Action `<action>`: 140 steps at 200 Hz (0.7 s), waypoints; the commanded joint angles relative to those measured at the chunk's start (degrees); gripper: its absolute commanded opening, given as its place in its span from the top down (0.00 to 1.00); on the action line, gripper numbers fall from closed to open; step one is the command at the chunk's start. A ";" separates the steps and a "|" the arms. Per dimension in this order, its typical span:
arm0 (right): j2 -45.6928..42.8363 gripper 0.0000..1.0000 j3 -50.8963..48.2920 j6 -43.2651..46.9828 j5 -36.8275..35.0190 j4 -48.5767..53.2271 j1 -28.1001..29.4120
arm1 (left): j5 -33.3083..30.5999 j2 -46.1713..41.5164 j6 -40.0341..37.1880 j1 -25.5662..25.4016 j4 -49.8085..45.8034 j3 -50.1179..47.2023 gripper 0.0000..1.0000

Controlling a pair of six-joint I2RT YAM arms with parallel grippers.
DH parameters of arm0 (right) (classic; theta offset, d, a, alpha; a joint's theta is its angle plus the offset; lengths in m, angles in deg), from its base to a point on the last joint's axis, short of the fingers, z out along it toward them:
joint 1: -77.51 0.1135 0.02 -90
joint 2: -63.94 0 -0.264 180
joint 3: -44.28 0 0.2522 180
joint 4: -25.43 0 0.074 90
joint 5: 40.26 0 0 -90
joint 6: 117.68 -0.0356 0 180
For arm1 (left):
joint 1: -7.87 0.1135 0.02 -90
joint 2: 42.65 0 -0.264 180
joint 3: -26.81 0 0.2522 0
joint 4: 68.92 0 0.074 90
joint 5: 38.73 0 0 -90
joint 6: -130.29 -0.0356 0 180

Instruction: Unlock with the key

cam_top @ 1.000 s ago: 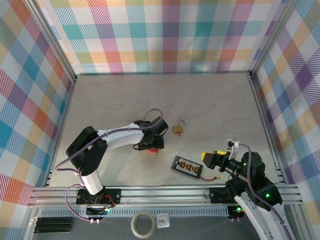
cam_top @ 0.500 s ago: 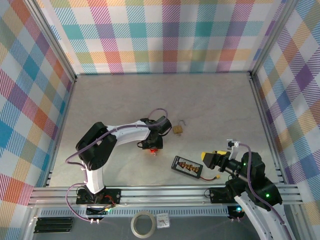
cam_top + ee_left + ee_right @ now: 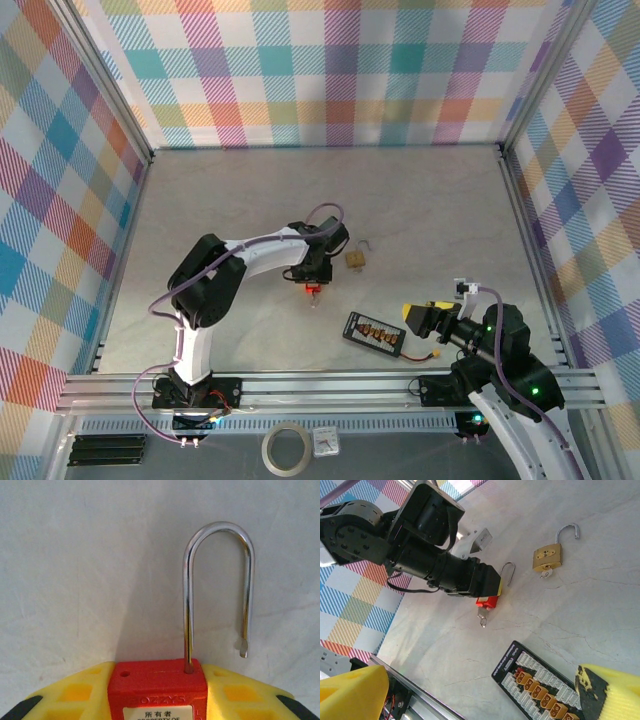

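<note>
My left gripper point(image 3: 157, 692) is shut on the red padlock point(image 3: 157, 687), its body clamped between the yellow fingers point(image 3: 75, 692). The padlock's steel shackle point(image 3: 218, 530) stands open, with one end free. From above, the left gripper point(image 3: 315, 272) points toward the near edge, with the red padlock point(image 3: 311, 290) at its tip. The key point(image 3: 482, 619), tiny and silvery, sticks out of the red padlock's point(image 3: 488, 602) bottom end. My right gripper point(image 3: 420, 318) hangs open near the right front, apart from both, its yellow fingers point(image 3: 350, 692) spread wide.
A brass padlock point(image 3: 356, 260) with an open shackle lies just right of the left gripper, a small key in its underside point(image 3: 546, 573). A black connector board point(image 3: 374, 333) lies between the two grippers. Plaid walls enclose the table.
The left gripper's jaws have closed on the red padlock. The left arm swung its elbow rightward, and the padlock shifted slightly right and away from the near edge. The right arm stayed put.
</note>
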 commanded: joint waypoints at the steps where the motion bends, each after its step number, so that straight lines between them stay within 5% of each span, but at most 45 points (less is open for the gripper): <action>1: -0.62 0.04 1.28 -0.52 -0.28 0.79 0.19 | -1.58 2.51 -2.54 1.90 -0.84 2.53 0.73; 55: -0.53 0.03 1.28 -0.67 -0.35 0.83 0.19 | -1.12 5.16 -3.52 4.94 -0.61 5.62 0.71; 83: -0.29 0.03 1.19 -0.65 -0.53 0.75 0.19 | -0.16 4.24 -3.00 5.27 0.63 4.87 0.55; 108: 0.08 0.02 1.28 -0.68 -0.53 0.76 0.19 | -0.03 0.37 -1.78 5.67 1.93 3.12 0.31; 140: 1.43 0.01 1.28 -0.55 -0.60 0.47 0.19 | 0.25 -6.09 -0.99 6.62 2.43 1.36 0.22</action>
